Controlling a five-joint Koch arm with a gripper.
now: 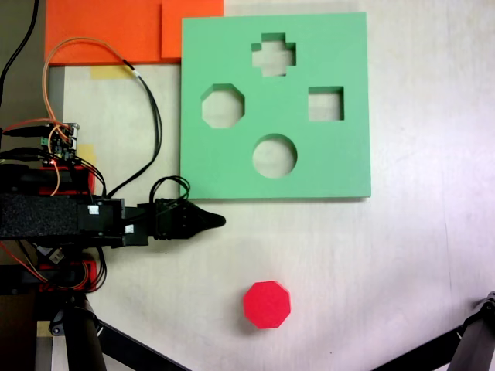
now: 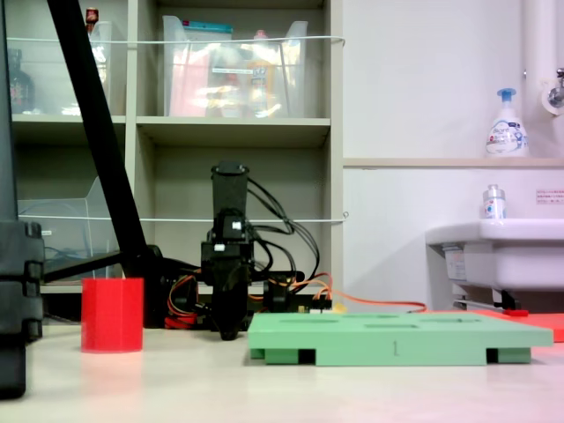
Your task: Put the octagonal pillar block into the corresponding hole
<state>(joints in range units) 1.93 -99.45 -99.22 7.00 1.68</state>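
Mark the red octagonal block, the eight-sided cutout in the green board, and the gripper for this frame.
octagonal pillar block (image 1: 267, 303), first exterior view, centre of its flat top.
eight-sided cutout (image 1: 223, 106), first exterior view, middle of the opening.
gripper (image 1: 218, 221), first exterior view, at its pointed tip, jaws together.

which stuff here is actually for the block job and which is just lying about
For the job: red block, green board, its eight-sided hole, the arm's hand.

Just lying about: orange sheets, soap bottle, shelf bins, sink.
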